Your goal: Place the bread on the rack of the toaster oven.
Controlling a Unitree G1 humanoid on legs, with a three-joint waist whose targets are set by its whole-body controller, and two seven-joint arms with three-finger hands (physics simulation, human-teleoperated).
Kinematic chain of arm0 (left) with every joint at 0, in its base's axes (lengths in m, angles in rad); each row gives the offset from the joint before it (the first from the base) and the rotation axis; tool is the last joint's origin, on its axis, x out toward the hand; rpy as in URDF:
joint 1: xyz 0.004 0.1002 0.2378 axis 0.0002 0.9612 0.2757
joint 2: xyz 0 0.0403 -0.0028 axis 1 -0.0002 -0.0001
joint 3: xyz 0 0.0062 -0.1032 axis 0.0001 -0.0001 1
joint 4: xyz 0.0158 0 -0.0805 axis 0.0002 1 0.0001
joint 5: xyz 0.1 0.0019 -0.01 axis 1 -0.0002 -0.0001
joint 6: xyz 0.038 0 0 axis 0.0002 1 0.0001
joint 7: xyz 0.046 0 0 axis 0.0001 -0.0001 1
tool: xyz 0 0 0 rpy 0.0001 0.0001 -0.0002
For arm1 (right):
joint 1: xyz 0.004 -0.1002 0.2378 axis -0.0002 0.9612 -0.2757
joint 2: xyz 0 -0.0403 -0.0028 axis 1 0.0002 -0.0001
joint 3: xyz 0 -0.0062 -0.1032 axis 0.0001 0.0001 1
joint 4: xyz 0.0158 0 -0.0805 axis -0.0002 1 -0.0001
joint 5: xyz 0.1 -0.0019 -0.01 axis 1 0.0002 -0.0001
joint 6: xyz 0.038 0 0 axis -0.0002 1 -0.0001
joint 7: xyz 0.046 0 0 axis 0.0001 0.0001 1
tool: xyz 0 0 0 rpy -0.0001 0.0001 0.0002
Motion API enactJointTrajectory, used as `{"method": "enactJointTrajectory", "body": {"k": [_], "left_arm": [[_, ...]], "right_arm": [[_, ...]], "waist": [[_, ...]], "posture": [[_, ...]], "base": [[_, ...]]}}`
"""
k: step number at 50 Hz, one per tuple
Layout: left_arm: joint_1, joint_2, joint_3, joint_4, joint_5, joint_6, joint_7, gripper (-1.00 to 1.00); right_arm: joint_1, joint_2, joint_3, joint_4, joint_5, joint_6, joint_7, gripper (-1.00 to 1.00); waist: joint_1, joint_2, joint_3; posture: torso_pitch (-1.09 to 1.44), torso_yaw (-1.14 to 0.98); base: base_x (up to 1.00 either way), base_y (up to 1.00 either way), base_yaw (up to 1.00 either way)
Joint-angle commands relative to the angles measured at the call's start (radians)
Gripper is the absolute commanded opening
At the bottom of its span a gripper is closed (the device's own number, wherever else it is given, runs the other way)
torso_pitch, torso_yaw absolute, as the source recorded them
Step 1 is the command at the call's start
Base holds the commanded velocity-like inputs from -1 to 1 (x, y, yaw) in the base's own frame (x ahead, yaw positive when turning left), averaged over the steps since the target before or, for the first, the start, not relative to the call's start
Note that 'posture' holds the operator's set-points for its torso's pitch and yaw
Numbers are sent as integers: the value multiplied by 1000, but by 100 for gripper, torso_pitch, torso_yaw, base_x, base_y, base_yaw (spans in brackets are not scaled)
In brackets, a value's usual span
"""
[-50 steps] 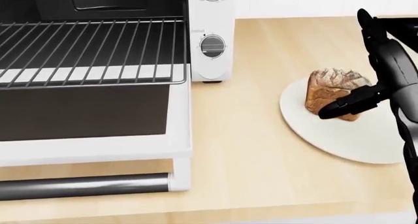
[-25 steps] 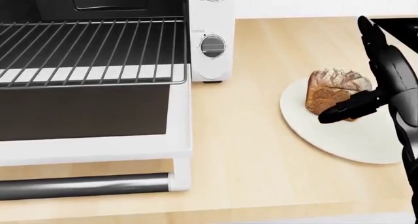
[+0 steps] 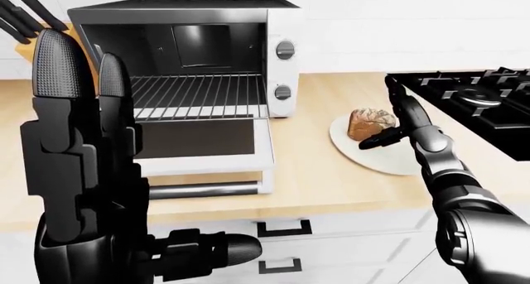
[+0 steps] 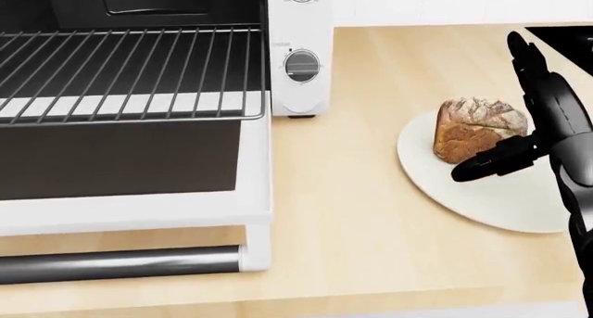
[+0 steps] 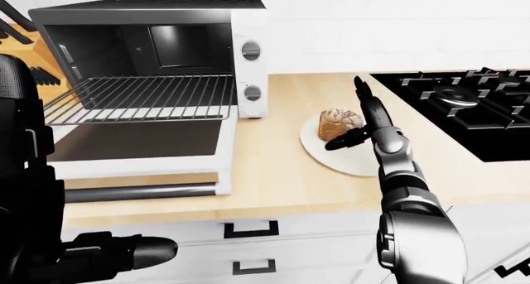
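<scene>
A brown loaf of bread (image 4: 475, 129) lies on a white plate (image 4: 464, 193) at the right of the head view. My right hand (image 4: 519, 109) stands open just right of the loaf, thumb (image 4: 491, 162) reaching across its lower side and fingers (image 4: 525, 57) pointing up past it. The white toaster oven (image 3: 281, 66) is open at the left, its wire rack (image 4: 130, 71) pulled out bare over the lowered door (image 4: 130, 210). My left hand (image 3: 79, 147) is raised close to the camera in the left-eye view, fingers straight and open, holding nothing.
A black gas stove (image 5: 464, 104) sits on the wooden counter (image 4: 361, 241) to the right of the plate. A knife block (image 3: 33, 32) stands left of the oven. White drawers (image 5: 248, 247) run below the counter edge.
My right hand has drifted slightly down beside the bread; the thumb sits a little lower on the loaf. The bread, plate and oven have not moved.
</scene>
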Motion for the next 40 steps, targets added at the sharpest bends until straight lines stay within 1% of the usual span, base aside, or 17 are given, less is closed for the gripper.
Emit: {"method": "enactJointTrajectory", "body": {"k": [1,24,40], "left_arm": [[-10,-1,-2,-24,-2,-14,5,100],[-6,-3,-5,-24,0,-17,5,100],[-14,-14,7,-24,-2,-17,-7,100]], "right_arm": [[-40,-17,-8,-41,9,-25,-10,100],[-45,-16,-10,-32,5,-16,-20,100],[-62,-5,-12,-21,-2,6,-34,100]], "waist": [[0,-6,-11],[0,-7,-12],[1,-7,-11]], "posture": [[-20,0],[-20,0],[-20,0]], "base": [[0,0,0],[0,0,0],[0,0,0]]}}
